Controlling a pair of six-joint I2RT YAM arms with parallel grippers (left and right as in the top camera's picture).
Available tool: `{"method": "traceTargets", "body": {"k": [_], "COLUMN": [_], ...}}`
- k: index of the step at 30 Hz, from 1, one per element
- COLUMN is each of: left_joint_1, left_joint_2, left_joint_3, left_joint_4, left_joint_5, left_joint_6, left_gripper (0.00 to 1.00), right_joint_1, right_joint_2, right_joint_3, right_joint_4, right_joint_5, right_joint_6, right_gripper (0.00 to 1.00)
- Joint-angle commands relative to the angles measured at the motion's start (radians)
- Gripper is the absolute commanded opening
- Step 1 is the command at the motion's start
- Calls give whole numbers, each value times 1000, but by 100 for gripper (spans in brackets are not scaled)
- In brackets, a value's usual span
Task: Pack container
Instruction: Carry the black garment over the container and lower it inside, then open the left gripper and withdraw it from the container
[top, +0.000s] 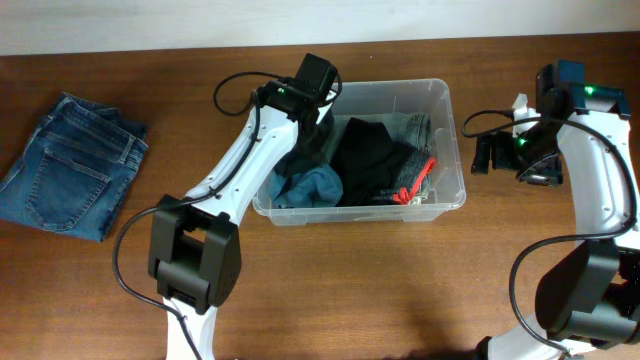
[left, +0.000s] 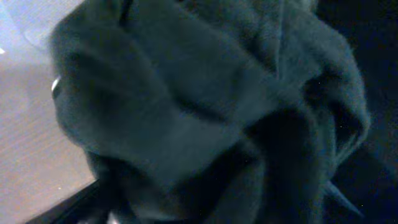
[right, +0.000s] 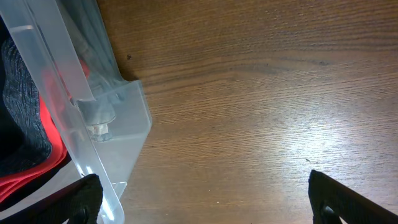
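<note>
Packing: my left gripper (top: 317, 108) hangs over the container's (top: 360, 214) left end, dark garment (left: 186, 112) beneath, grip unseen. My right gripper (right: 205, 190) is spread, idle. Next, release.

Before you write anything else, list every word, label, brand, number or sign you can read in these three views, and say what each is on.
No text can be read in any view.
container: no legible label or print shows on its rim or walls.
folded jeans: any patch or tag is too small to read.
clothes in the container: no print visible.
Left wrist view: only blurred dark cloth.
</note>
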Motion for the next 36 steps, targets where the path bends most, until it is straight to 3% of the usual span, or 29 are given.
{"method": "traceTargets", "body": {"k": [1, 14, 15, 18, 19, 27, 36], "left_joint_1": [2, 31, 32, 32, 32, 34, 36], "left_joint_2": [-18, -19, -19, -19, -19, 50, 311], "left_joint_3": [38, 233, 233, 233, 232, 222, 222], "left_joint_4": [-7, -110, -124, -140, -140, -132, -132], "left_joint_5": [-18, -15, 11, 101, 102, 100, 100], "left_joint_6": [-2, -18, -18, -18, -44, -126, -137], "left_gripper": [99, 99, 89, 16, 1, 1, 1], "right_joint_1": [5, 5, 5, 5, 5, 5, 5], "right_joint_2": [-19, -19, -19, -19, -19, -19, -19], "right_joint_3": [16, 16, 16, 16, 16, 16, 16], "right_joint_4": [0, 0, 0, 0, 0, 0, 0], "right_joint_5": [8, 8, 8, 8, 8, 8, 8], "right_joint_6": [0, 0, 0, 0, 0, 0, 0], "right_gripper": [98, 98, 98, 98, 98, 98, 98]}}
